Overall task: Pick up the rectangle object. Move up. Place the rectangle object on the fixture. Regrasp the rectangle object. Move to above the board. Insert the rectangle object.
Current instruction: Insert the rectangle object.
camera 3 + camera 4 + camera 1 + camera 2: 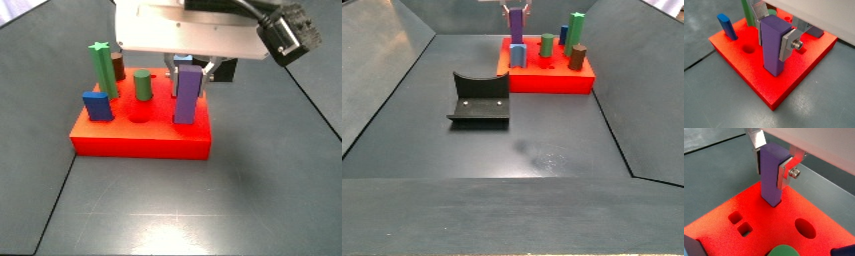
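The rectangle object is a tall purple block, standing upright. My gripper is shut on its upper part, with one silver finger flat on each side. Its lower end meets the red board near a corner and looks set into a slot there. In a wrist view the block, my gripper and the board show the same. In a side view the block stands at the board's right end under my gripper. It also shows in the far side view.
Other pegs stand in the board: a blue one, a green star, a green cylinder and a brown one. Empty holes show. The fixture stands left of the board.
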Robot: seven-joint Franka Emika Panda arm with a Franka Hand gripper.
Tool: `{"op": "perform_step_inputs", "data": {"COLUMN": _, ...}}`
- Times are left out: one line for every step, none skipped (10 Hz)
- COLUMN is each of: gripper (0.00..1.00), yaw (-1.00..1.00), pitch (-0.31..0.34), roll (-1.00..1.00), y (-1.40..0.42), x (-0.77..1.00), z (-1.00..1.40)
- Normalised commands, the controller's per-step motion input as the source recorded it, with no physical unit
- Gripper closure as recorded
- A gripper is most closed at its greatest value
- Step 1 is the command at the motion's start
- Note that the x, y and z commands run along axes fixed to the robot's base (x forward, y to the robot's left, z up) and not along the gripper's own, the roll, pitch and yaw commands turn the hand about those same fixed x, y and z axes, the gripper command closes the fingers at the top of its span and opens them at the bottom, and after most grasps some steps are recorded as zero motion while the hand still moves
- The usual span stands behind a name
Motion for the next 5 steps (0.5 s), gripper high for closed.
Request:
{"op": "perform_step_inputs", "data": {"gripper": 1.00, "yaw": 0.00, "pitch": 0.000, "roll": -0.02, "y": 0.00, "x": 0.08, "z": -0.41}}
{"op": "perform_step_inputs", "data": {"gripper": 1.00, "yaw": 0.00, "pitch": 0.000, "roll": -0.02, "y": 0.00, "x": 0.03, "z": -0.54}}
{"op": "perform_step_inputs", "data": {"gripper": 1.00, "yaw": 0.00, "pitch": 0.000, "roll": -0.01, "y": 0.00, "x": 0.01, "z": -0.57}}
{"op": "perform_step_inputs", "data": {"gripper": 1.00, "yaw": 0.00, "pitch": 0.000, "roll": 0.01, "y": -0.02, "x": 0.00, "z": -0.24}}
{"op": "perform_step_inputs", "data": {"gripper": 1.00, "yaw": 0.00, "pitch": 0.000, "roll": 0.02, "y": -0.01, "x": 0.00, "z": 0.00}}
